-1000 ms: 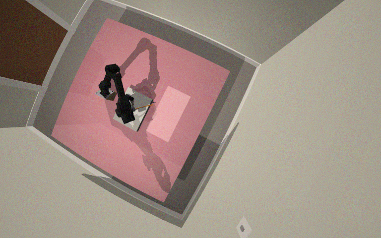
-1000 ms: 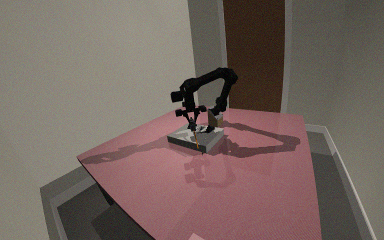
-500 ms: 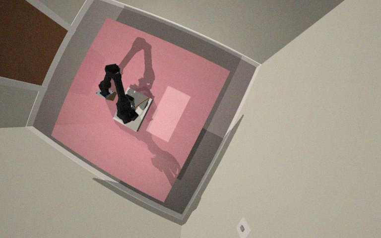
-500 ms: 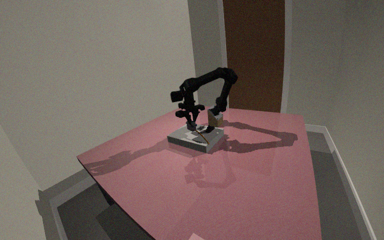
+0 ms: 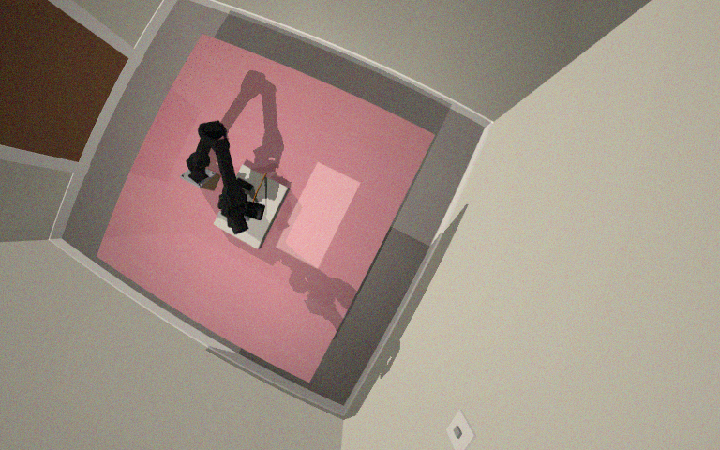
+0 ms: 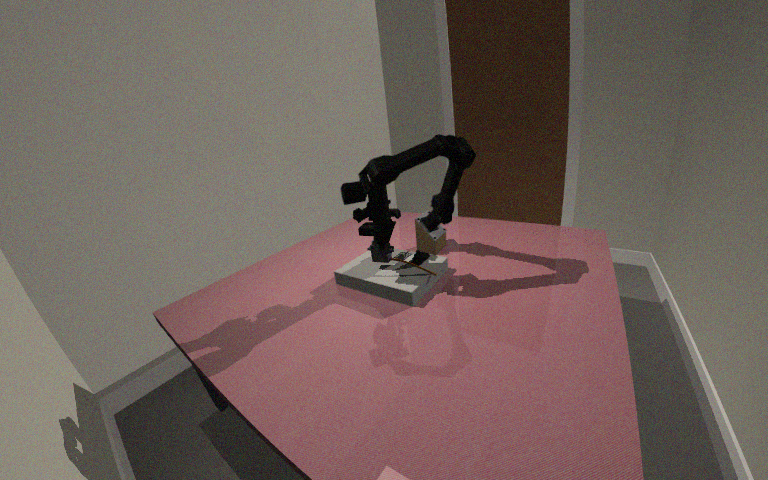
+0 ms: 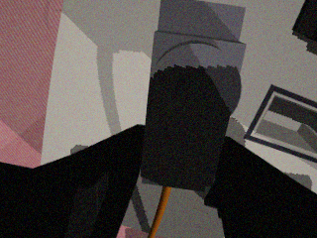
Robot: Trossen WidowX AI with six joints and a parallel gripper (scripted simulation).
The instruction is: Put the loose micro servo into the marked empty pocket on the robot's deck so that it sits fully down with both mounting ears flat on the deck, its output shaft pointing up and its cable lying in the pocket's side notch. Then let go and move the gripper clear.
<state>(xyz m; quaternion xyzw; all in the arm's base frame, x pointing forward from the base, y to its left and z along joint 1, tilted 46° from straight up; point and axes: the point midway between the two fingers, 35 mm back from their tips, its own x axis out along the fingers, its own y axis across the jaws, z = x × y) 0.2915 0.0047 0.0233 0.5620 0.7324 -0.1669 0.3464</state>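
The gripper (image 7: 181, 159) is pinching the servo (image 7: 192, 93) between its two dark fingers, and the grip is on the sides of the body. This leaves the top and the lower end of the servo free, which I think is the reason for such a hold: the body can go down into a pocket without the fingers hitting the deck first. In the wrist view the servo fills the middle, a grey block with a darker round part, and the thin orange cable (image 7: 158, 214) hangs from it toward the bottom of the picture.

In the exterior view the arm (image 6: 413, 164) bends over the deck (image 6: 390, 280), a pale flat block that lies on the pink table (image 6: 453, 367). The gripper points nearly straight down and is very near the deck surface, at its far left part. The cable (image 6: 416, 264) hangs in the air over the deck, so the servo is still above it.

At the right of the wrist view a framed rectangle (image 7: 291, 122) is seen on the deck; it is the empty pocket. I judge that the insertion has not begun and that the release is not yet done.
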